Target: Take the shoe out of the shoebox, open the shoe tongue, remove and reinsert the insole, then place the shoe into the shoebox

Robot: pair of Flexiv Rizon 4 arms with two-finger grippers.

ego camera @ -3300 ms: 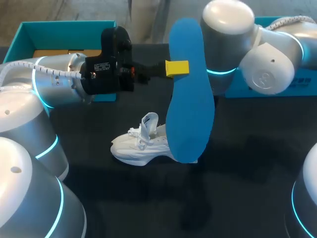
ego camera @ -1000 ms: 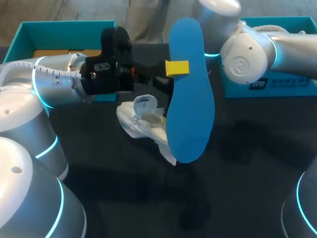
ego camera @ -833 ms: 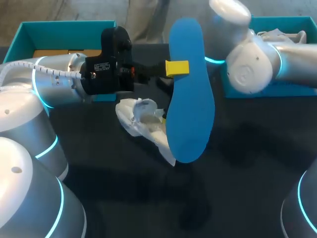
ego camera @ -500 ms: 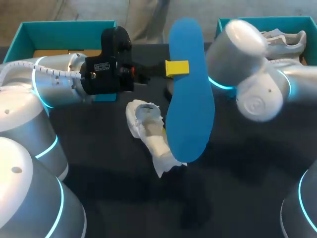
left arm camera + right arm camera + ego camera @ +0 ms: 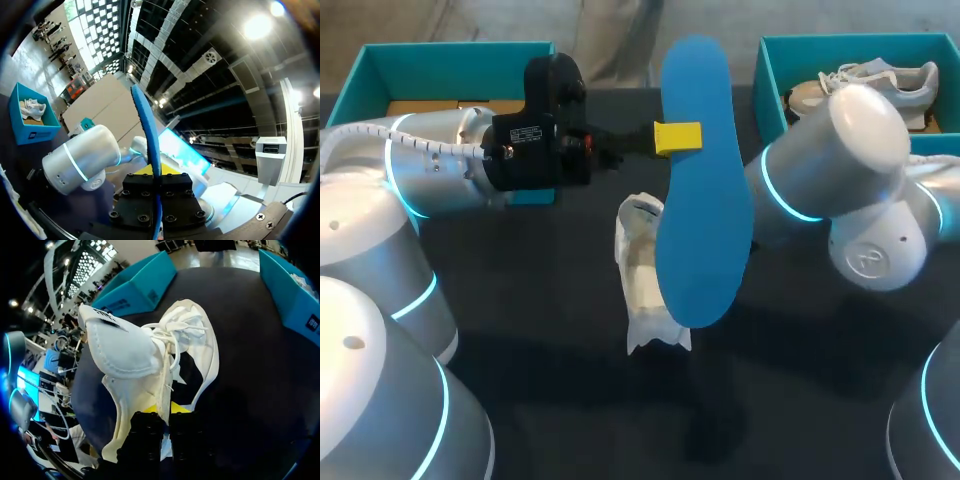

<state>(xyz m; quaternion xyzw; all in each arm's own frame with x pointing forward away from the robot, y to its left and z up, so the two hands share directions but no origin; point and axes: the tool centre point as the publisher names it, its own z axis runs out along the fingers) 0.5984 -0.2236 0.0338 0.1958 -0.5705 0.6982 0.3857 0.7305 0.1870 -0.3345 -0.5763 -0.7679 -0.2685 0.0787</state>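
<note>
Shoe [image 5: 642,275] below insole [image 5: 703,180], over table [image 5: 800,400]

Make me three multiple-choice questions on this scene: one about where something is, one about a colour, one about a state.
1. Where is the insole?
A) inside the shoe
B) held up in the left gripper
C) under the shoe

2. What colour is the insole?
A) white
B) blue
C) yellow

3. How is the right gripper?
A) open, touching nothing
B) shut on the insole
C) shut on the shoe

Answers: B, the yellow tips pinch it upright; B, its whole face is blue; C, the right wrist view shows the shoe's collar clamped between the fingers.
</note>
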